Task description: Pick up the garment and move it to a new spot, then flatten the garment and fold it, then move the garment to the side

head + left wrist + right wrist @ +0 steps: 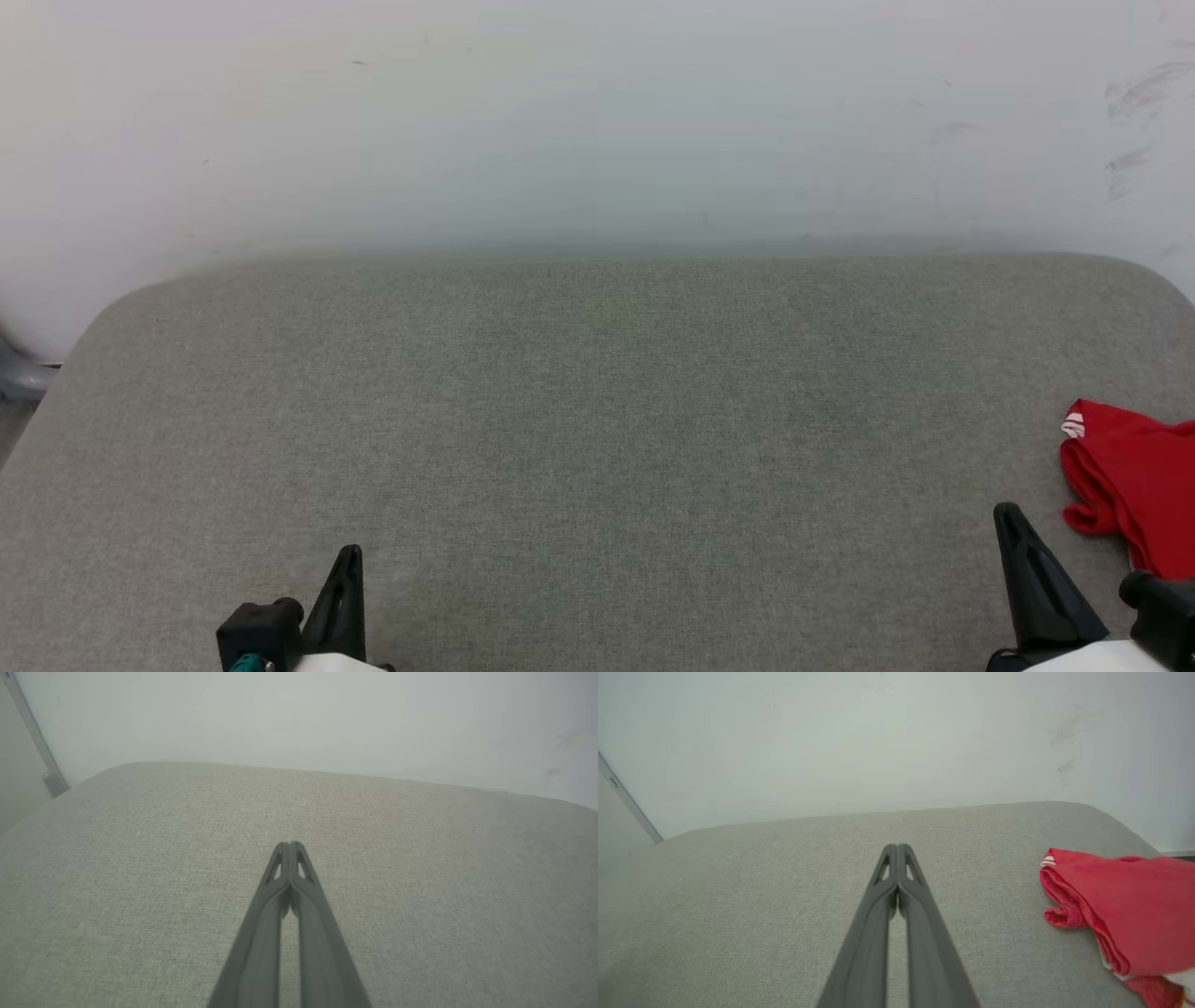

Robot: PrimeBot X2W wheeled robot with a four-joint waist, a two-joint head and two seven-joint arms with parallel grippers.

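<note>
The garment [1134, 481] is a bunched red shirt with a bit of white stripe trim, lying at the far right edge of the grey padded surface [597, 420]; the right wrist view has the garment [1125, 910] at its right side. My right gripper [1010, 515] is shut, its tip just left of the cloth and apart from it; in its own view the right gripper [897, 846] has both fingers pressed together with nothing between them. My left gripper [350, 553] sits at the lower left, far from the garment. In its wrist view the left gripper [289, 844] is shut and empty.
A pale wall [597, 121] rises directly behind the padded surface, with scuff marks at its right. The surface has rounded back corners. A grey metal piece [21, 378] shows past the left corner.
</note>
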